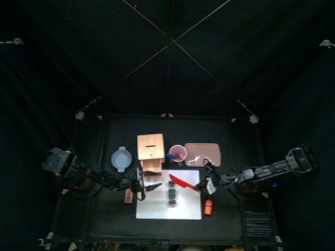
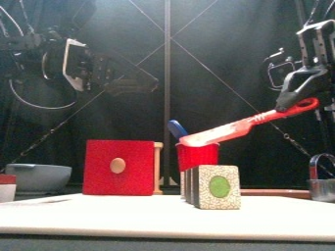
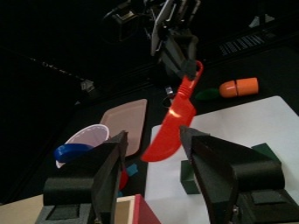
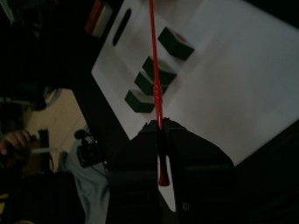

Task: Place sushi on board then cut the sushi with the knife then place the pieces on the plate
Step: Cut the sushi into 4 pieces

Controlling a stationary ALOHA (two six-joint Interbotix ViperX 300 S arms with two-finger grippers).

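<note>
A red toy knife [image 2: 242, 125] hangs slanted above the white cutting board [image 1: 187, 209], with my right gripper [image 2: 296, 96] shut on its handle. The blade tip points down toward the red cup [image 2: 197, 157]. The dark green sushi roll [image 2: 217, 187] stands on the board [image 2: 157, 230], its pieces close together [image 1: 171, 196]. In the right wrist view the knife [image 4: 155, 79] runs over the pieces [image 4: 147, 90] on the board [image 4: 233, 96]. My left gripper [image 1: 137, 180] hovers open and holds nothing at the board's left edge. It faces the knife [image 3: 176, 122].
The wooden box with a red front [image 2: 119, 167] stands behind the board. Beside it are the red cup holding a blue knife [image 2: 175, 127] and the pink tray [image 1: 203, 153]. The blue-grey bowl [image 1: 121, 157] is at the left. An orange toy [image 1: 206, 208] lies just off the board's right edge.
</note>
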